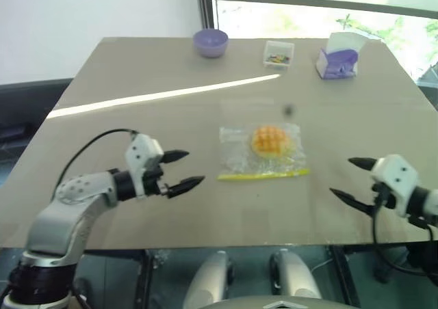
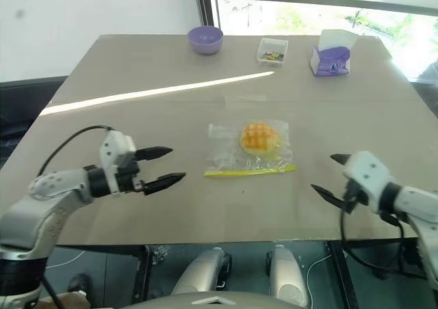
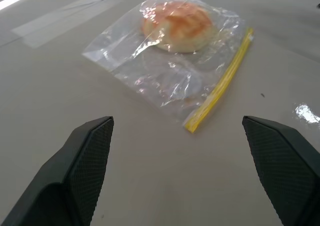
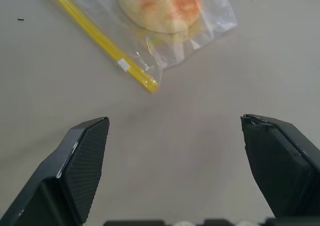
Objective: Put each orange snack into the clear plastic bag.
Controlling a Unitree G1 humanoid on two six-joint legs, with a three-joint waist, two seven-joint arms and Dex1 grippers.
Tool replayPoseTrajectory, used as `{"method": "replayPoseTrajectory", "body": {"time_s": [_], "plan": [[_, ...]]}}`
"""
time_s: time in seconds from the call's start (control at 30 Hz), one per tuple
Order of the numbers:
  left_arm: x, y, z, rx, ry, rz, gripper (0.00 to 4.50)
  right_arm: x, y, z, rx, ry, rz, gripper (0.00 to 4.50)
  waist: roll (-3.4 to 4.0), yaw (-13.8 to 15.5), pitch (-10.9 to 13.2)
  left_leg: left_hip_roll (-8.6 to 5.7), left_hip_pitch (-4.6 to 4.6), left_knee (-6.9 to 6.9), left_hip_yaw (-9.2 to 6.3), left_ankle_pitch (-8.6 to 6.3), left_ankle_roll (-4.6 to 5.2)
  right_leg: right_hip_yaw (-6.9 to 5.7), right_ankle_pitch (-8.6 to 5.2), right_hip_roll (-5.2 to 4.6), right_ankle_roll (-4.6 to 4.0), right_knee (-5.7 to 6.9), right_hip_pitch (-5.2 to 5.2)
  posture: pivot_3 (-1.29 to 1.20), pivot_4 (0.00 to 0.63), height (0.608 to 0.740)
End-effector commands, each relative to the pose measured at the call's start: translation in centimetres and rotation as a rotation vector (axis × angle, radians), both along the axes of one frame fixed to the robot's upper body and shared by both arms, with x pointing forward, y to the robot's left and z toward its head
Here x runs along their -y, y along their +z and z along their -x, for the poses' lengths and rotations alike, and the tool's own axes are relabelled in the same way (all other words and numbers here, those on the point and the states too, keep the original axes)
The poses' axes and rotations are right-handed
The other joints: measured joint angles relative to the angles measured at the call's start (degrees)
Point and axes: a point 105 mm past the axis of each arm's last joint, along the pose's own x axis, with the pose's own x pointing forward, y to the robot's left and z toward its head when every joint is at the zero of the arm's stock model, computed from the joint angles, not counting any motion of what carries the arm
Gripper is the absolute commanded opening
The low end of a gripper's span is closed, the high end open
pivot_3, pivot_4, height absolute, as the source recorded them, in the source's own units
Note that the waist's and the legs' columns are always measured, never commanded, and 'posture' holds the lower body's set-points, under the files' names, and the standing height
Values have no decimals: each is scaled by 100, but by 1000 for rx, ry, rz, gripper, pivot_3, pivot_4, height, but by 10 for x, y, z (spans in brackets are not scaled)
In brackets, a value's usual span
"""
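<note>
Snack [image 1: 269, 140] is lying inside the bag [image 1: 261, 150], toward its far side, and the bag is resting flat mid-table [image 1: 123, 83] with its yellow strip [image 1: 263, 176] along the near edge, long axis running left-right. Left gripper [image 1: 182, 170] is hovering off the bag's left side, jaws spread, gripping nothing. Right gripper [image 1: 354, 180] is hovering off the bag's right side, jaws spread too, also bare. Bag is sitting between the two, both well apart from it; both looking about equally near. Judging from this, the bun is looking bagged already; any next reach is going inward toward the strip
</note>
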Motion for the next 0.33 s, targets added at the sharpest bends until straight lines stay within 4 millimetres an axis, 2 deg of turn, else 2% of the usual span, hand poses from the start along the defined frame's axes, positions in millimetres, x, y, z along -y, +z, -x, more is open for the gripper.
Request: {"method": "replayPoseTrajectory", "body": {"time_s": [0.03, 0.2, 0.33], "plan": [[-12, 19, 9, 41, 7, -10, 4427, 9, 23, 11, 37, 1, -26, 4500, 0, -1, 1, 0, -1, 0, 0, 0, 0, 0, 0, 0, 0, -1, -1, 0, 150, 740], [-15, 19, 15, 28, -1, -17, 4427, 14, 29, 15, 33, 0, -33, 4500, 0, 8, 0, 5, -1, -1, 2, -1, -1, 0, -4, -18, -7, -6, 0, 0, 150, 740], [-8, 19, 17, 18, -42, -13, 4427, 12, 29, 12, 34, -3, -24, 4500, 0, 13, 1, 5, -4, -1, 3, -1, -1, -1, -8, -21, -14, -11, -1, 0, 150, 740]]}}
